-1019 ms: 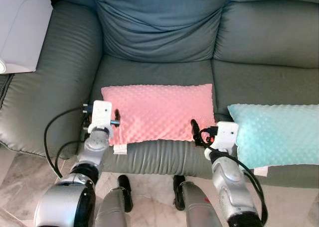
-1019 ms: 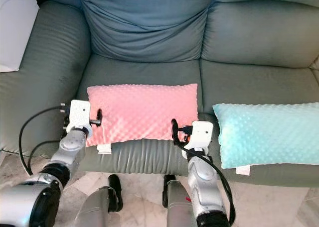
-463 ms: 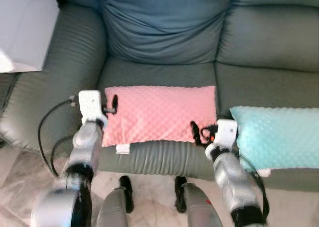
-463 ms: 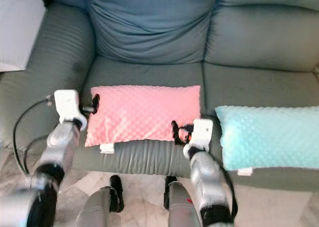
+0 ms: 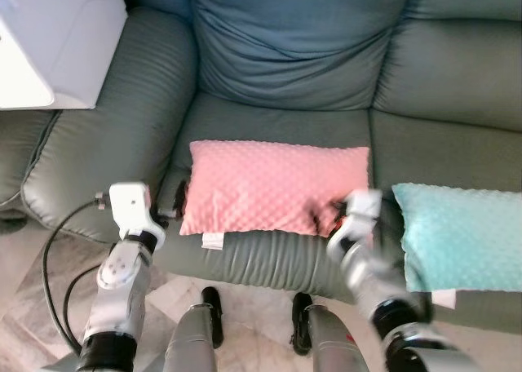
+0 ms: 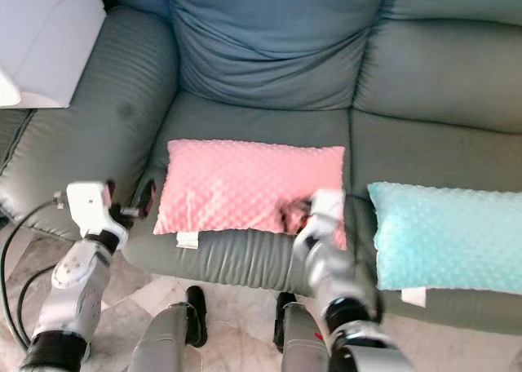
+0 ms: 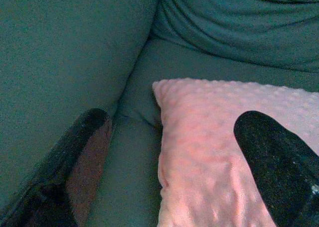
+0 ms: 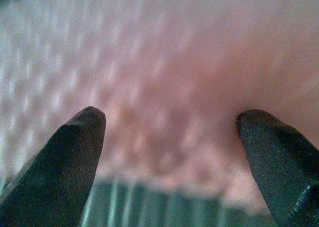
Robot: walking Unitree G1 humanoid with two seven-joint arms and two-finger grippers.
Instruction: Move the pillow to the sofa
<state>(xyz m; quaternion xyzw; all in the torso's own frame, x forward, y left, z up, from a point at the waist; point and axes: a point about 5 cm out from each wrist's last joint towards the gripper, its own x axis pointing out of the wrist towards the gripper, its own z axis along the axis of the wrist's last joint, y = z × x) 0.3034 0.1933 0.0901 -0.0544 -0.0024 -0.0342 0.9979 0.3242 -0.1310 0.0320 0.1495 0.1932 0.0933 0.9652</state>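
A pink dotted pillow lies flat on the left seat of the grey-green sofa, its white tag hanging over the front edge. My left gripper stands open just off the pillow's left end; in the left wrist view the pillow's corner lies between the spread fingers. My right gripper, blurred by motion, is at the pillow's front right corner. In the right wrist view its fingertips are spread wide with the pink pillow close ahead.
A teal dotted pillow lies on the seat to the right. A white box-like object rests by the left armrest. Big back cushions rise behind. My feet stand on marble floor against the sofa's front.
The camera has shifted. My left gripper has drawn back and up from the pillow's left edge. My right arm is moving, now blurred, at the front right corner. The pillow stays put.
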